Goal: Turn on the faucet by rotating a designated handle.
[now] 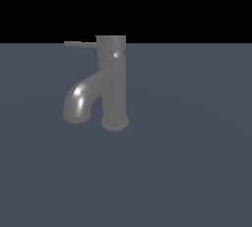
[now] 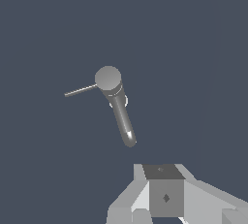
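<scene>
I can't tell how my fingers (image 2: 167,213) stand — dropping carelessly, I'd hit the faucet (image 1: 112,81), missing its slim handle (image 1: 80,44).

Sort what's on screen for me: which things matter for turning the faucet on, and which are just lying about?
Part of the job:
- faucet, upright on the floor
- handle, thin rod sticking out sideways from the faucet's top cap
- end effector, apart from the faucet, touching nothing; fingertips out of frame

Just lying about:
- nothing loose; only the bare grey-blue floor
</scene>
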You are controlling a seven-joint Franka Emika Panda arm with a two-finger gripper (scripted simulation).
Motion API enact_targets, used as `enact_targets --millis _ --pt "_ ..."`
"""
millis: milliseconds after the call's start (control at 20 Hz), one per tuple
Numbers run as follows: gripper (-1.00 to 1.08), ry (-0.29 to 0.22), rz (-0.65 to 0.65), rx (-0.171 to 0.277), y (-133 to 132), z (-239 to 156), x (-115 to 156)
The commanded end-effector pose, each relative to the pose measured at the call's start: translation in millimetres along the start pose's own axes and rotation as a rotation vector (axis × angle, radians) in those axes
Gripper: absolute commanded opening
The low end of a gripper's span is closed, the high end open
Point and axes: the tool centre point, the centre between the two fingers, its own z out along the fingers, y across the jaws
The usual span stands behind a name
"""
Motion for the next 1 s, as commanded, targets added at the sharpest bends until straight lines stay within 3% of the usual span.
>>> enact_targets --millis 0,500,950 --pt "-1.00 0.019 0.061 0.000 -14.0 -3.4 -0.3" --pt "-1.00 0.071 0.283 -0.012 -74.4 5.3 3.9" --pt "-1.00 0.082 0.475 -0.036 -128.2 42.8 17.2"
